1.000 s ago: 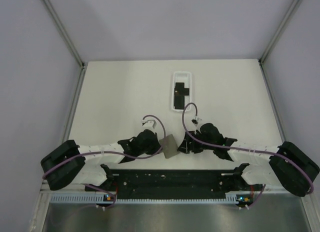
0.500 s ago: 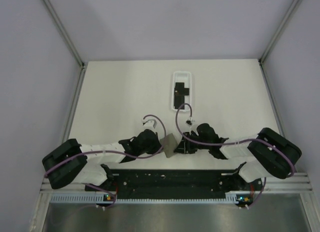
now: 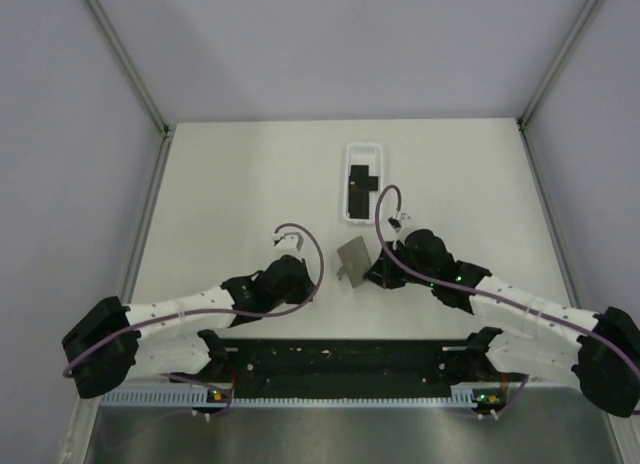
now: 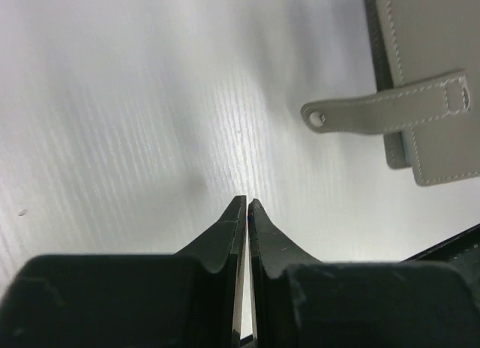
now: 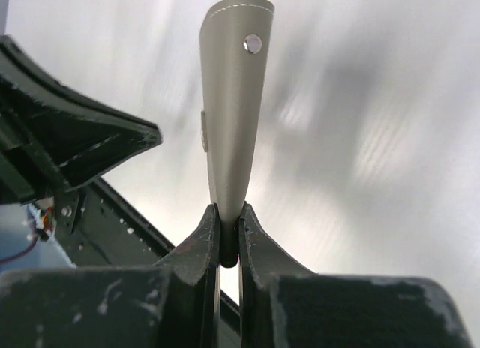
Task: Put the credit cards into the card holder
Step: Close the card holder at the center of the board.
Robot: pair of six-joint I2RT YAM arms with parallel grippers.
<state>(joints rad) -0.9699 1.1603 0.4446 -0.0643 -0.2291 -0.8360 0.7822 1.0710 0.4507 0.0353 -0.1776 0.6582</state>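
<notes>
**Q:** Where is the card holder (image 3: 352,259), and which way does it point?

**Me:** It's at the near middle of the surface (image 3: 230,184), between my two tools, and the right one has hold of it. From my left wrist I see its grey stitched body at the upper right. Its strap (image 4: 375,108) reaches sideways toward the left of that view, with the snap (image 4: 314,118) at the free tip. From above it's a slanted grey patch. I can't tell its long axis there, nor whether it's off the surface.

**Q:** And your tools?

**Me:** My right tool (image 5: 229,213) is clamped narrow on the card holder's grey material. The body runs straight away from its fingertips, a snap at the far end. My left tool (image 4: 247,205) has its fingers pressed together on nothing. The card holder sits ahead and to its right, apart from it.

**Q:** The credit cards?

**Me:** The credit cards (image 3: 360,184) lie black in the white tray (image 3: 364,146), beyond the card holder. The tray's long axis runs away from my bases.
</notes>
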